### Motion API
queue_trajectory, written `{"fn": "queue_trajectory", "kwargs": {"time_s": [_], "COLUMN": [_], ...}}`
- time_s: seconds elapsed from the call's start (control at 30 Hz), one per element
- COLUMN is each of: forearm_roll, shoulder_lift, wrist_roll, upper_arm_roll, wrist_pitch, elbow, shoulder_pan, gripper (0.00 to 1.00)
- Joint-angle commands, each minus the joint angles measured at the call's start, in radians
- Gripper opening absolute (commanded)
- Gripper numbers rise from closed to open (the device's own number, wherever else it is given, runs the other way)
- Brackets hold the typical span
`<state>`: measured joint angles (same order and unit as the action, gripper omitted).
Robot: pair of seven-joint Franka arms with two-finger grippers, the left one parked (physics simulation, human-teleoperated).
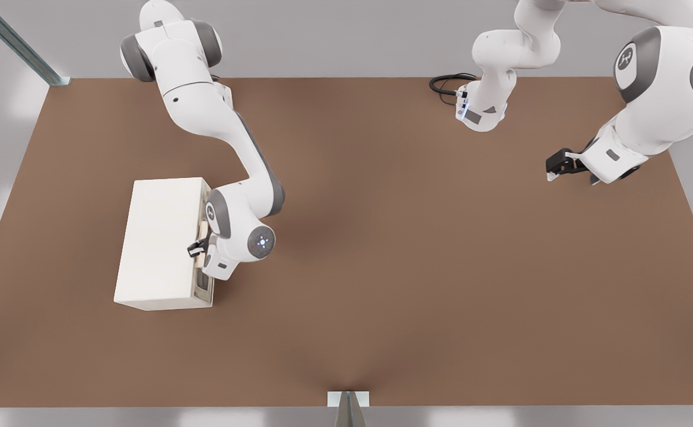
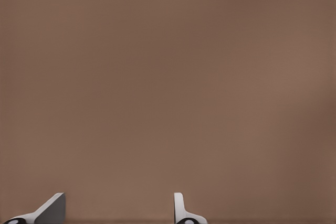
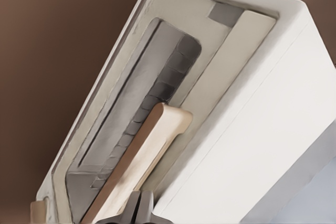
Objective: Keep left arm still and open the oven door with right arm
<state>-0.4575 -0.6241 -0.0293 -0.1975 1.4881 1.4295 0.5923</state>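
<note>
- Table (image 1: pixel 382 267): brown, flat surface filling most of the front view; grey surround beyond its edges.
- Oven (image 1: pixel 159 243): cream-white box, standing on the table towards the front view's left. Plain top and sides; in the right wrist view one long side runs out of frame.
- Oven door (image 3: pixel 157 103): front panel facing the front view's right, with a dark window and pale frame. It appears to lie flush with the oven body. In the front view only a thin strip of it shows, partly covered by the arm's wrist.
- Handle (image 3: pixel 139 156): pale tan bar across the door's upper part. One end is rounded and clear; the other end passes out of sight at the frame edge beside the fingers.
- Gripper (image 1: pixel 197 248): at the door's upper edge, right at the handle. Dark fingers (image 3: pixel 137 209) are barely in frame, pressed close together just beside the handle; whether they clamp the bar cannot be made out.
- Left wrist view: bare table only.
</note>
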Motion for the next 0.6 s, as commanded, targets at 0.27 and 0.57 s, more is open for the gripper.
{"fn": "queue_trajectory", "kwargs": {"time_s": [0.27, 0.57], "forearm_roll": [-0.004, 0.005], "shoulder_lift": [-0.002, 0.000], "wrist_roll": [0.012, 0.014], "upper_arm_roll": [0.000, 0.001], "wrist_pitch": [0.008, -0.002], "elbow": [0.025, 0.009], "shoulder_pan": [0.004, 0.030], "gripper": [0.21, 0.21]}}
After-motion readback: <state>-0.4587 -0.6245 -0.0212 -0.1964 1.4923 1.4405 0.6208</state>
